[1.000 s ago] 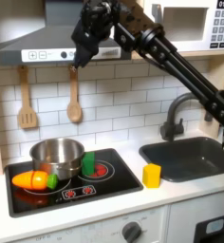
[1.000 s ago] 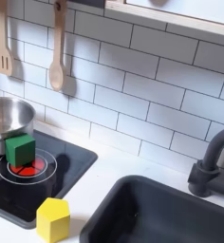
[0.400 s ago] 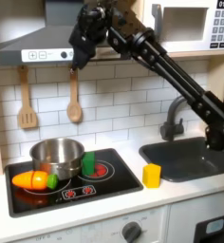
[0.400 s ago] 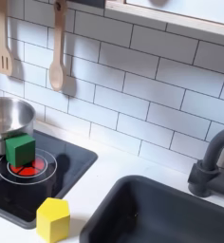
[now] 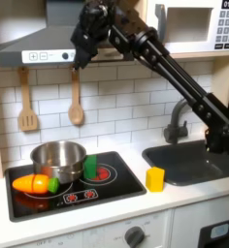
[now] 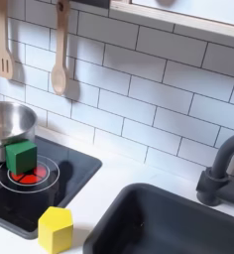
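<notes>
Up front on the bench (image 5: 184, 199) in the first exterior view sits the yellow block (image 5: 155, 178), and to its left on the stove (image 5: 73, 184) are the green block (image 5: 90, 167), the steel pot (image 5: 58, 159) and a toy carrot (image 5: 35, 183). High against the range hood (image 5: 34, 44) hangs the hand (image 5: 78, 60), just above the wooden spoon (image 5: 76, 100) on the tiled wall, well apart from the blocks below. Fingers spread or pressed? Cannot tell from here. Over in the second exterior view, the green block's square face (image 6: 21, 157) and the dark faucet (image 6: 224, 169) come up clearly, the sink (image 6: 178, 223) beside them.
</notes>
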